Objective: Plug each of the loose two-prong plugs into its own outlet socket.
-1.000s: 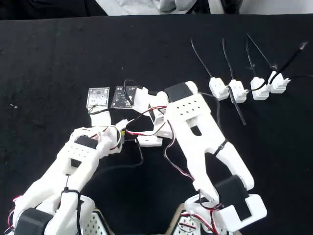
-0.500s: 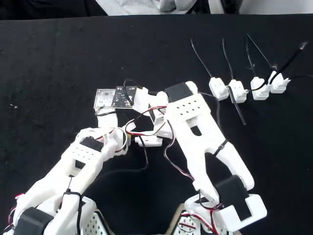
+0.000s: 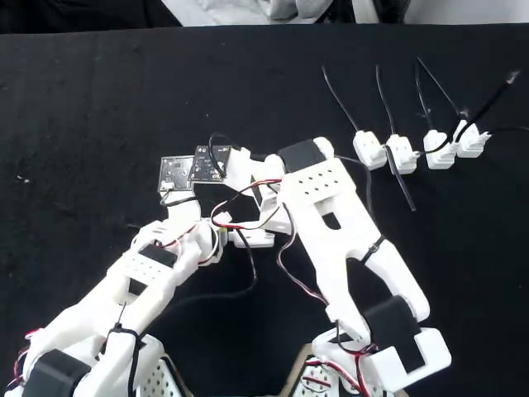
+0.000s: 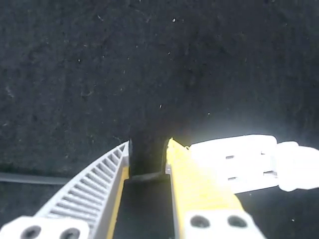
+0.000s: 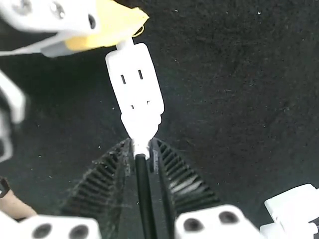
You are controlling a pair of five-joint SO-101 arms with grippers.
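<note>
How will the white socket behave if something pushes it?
The white socket looks like rigid plastic, probably light and flat-sided, so unlikely to roll. Gripped at its neck by the right gripper, it may pivot; its black cord likely flexes.

Table [image 3: 99, 99] is covered edge to edge w/ black cloth [image 4: 75, 59]. Pale lint specks [image 4: 174, 20] are scattered over it, as seen in both wrist views. Beyond the far edge, a pale strip [image 3: 463, 10] is seen, w/ a grey crumpled-looking item [image 3: 281, 8] approx. at its centre.
</note>
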